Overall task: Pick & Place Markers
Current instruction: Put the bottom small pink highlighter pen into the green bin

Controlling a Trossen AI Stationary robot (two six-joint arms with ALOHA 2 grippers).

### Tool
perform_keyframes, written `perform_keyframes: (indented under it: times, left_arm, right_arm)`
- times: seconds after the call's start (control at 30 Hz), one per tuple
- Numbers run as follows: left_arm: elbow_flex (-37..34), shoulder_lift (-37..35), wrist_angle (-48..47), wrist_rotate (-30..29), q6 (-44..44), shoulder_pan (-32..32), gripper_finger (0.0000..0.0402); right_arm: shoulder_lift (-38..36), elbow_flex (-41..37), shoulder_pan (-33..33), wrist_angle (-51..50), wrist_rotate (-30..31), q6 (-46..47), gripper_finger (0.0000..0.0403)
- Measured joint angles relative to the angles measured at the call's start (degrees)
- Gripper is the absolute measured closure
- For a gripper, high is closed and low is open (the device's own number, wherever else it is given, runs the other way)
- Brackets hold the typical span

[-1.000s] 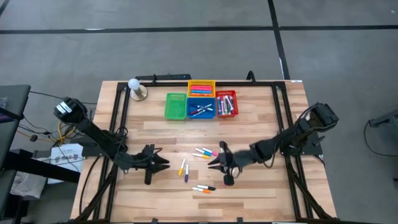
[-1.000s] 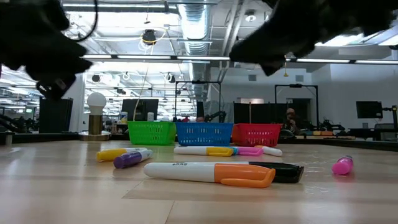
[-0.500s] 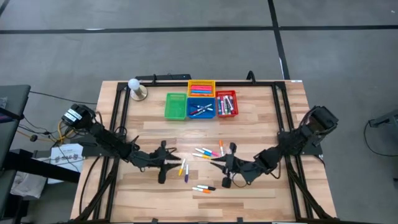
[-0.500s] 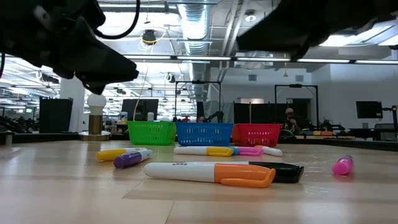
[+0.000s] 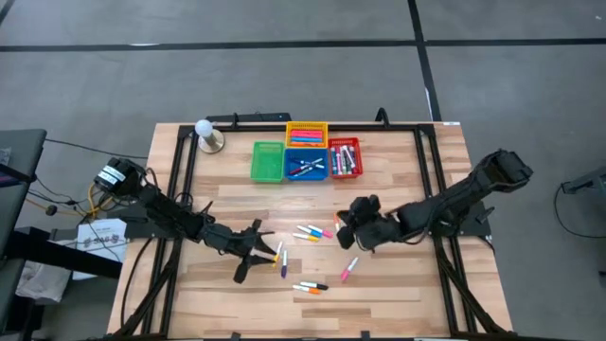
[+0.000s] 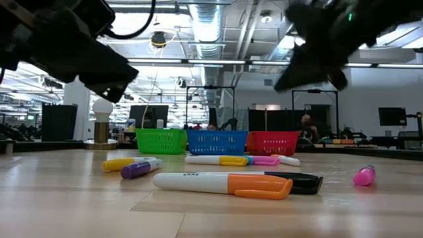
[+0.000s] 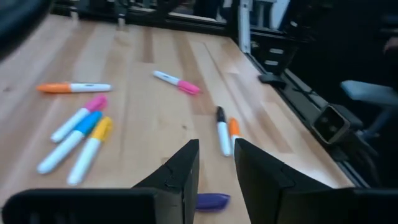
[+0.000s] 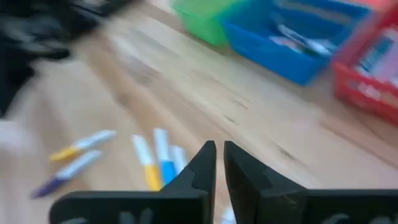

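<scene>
Several markers lie loose on the wooden table's middle: a yellow-capped one and a purple-capped one, a cluster with pink, blue and yellow caps, a pink one, and an orange and a black one. My left gripper hovers open just left of the yellow and purple pair; in its wrist view the purple cap shows low between its fingers. My right gripper is shut on nothing, above the table to the right of the cluster.
Green, blue, red and yellow baskets stand at the far middle, with markers in some of them. A round white lamp sits at the far left. Black rails run along the table's edges.
My left gripper has gone toward the table's right, up to the yellow and purple markers, and has rolled. My right gripper has drawn back from beside the pink marker toward the far edge and has turned. The markers lie where they were.
</scene>
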Motion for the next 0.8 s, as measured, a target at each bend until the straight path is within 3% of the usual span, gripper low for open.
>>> perform_keyframes:
  times: [0.23,0.47,0.63,0.8]
  left_arm:
    - [0.0,0.0,0.0,-0.2,0.1,1.2,0.0300]
    - [0.0,0.0,-0.1,0.0,0.0,0.5,0.0300]
    - [0.0,0.0,-0.1,0.0,0.1,0.4,0.0300]
    - [0.0,0.0,-0.1,-0.1,0.6,0.9,0.0300]
  right_arm:
    - [3.4,0.0,-2.2,-2.9,-1.7,4.4,0.0397]
    - [3.4,0.0,-1.6,-0.8,-12.0,-1.1,0.0359]
    - [3.4,3.0,1.0,-2.0,-24.3,-18.6,0.0326]
    - [3.3,5.0,5.2,-2.9,-36.2,-39.1,0.0320]
